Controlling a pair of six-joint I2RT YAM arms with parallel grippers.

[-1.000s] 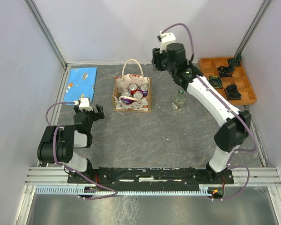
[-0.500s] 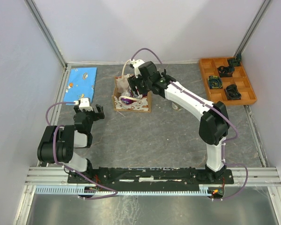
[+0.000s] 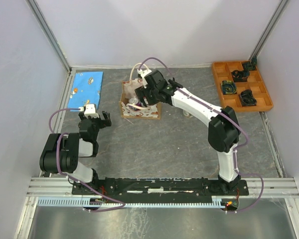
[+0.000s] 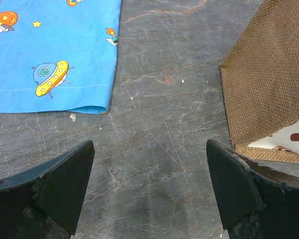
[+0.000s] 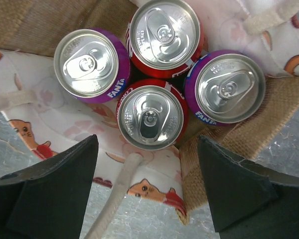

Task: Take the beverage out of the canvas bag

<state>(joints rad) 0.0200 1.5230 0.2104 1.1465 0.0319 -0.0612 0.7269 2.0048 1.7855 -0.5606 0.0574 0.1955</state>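
The right gripper point(image 5: 147, 149) hangs spread wide and empty just over the canvas bag point(image 5: 274, 119), where four beverage cans point(image 5: 150, 117) stand upright, touching; the left gripper point(image 4: 149, 147) gapes empty too

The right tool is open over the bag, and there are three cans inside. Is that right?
Not quite. The right wrist view shows four cans in the canvas bag, not three: two red cans and two purple cans. The right tool is open above them, as you said.
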